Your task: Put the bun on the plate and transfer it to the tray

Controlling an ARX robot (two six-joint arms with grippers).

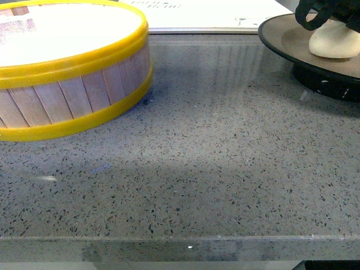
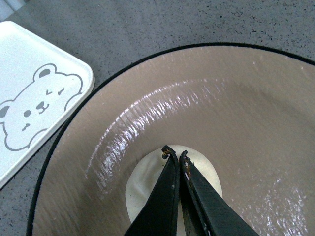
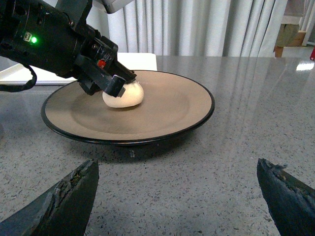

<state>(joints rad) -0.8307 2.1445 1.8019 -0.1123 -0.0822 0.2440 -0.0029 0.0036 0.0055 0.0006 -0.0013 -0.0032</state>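
Under the left claw's (image 2: 176,155) matt black fingers (image 2: 162,196), scuffed and rust-flecked at the tips, the bun (image 2: 204,169) looks smooth, matt and doughy. Around the claw, the plate (image 2: 221,108) has a glazed tan inside that shines in streaks. The tray (image 2: 19,54) beside the claw looks like smooth white plastic. The counter (image 1: 214,169) is polished, speckled grey stone. Well away from the claw, the steamer basket (image 1: 73,95) has bare wooden slats between glossy yellow bands.
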